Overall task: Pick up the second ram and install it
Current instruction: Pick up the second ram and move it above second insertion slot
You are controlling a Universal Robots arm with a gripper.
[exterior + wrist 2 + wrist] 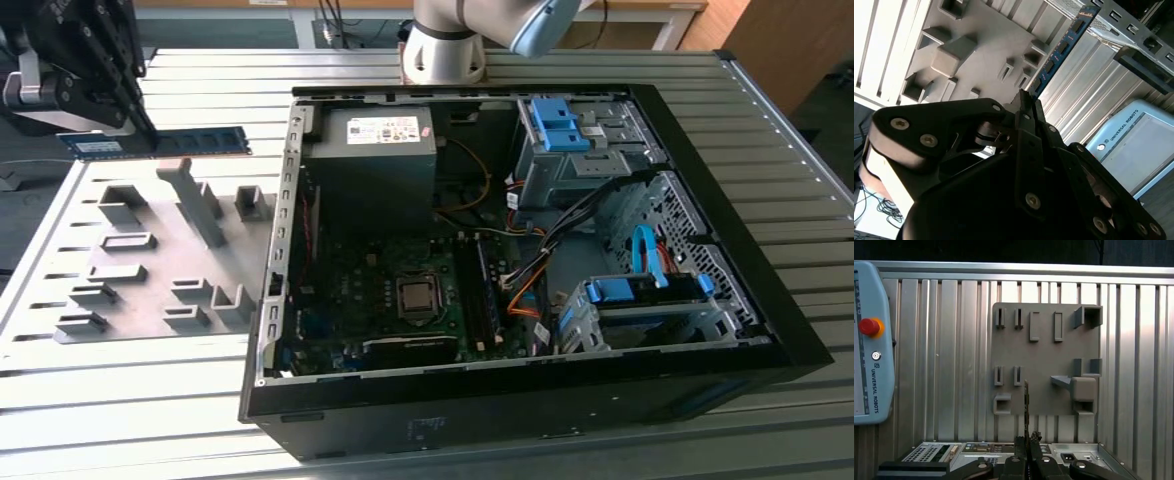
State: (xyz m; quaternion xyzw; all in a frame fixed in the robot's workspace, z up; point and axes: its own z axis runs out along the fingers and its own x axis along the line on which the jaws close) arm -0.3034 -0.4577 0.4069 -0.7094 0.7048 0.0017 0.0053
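Dark lettering on teach pendant [874, 390], illegible stickers on power supply [380, 130] and second ram [200, 141]

an open black computer case [534, 400] lies on a ribbed metal table [134, 410], its inside facing up. in it a grey power supply [374, 165] sits at the far end, with a green circuit board [360, 300] nearer the camera and a square processor socket [416, 297] at the board's middle. blue drive brackets [557, 122] stand at the far corner on the exterior view's right. orange and black cables [527, 280] run between the board and the drive cages. just beside the case, on the exterior view's left, a flat grey plate [147, 270] carries upright blocks and small frames. in the first wrist view a pale control tablet [871, 355] with a red button [869, 326] lies apart from the plate.
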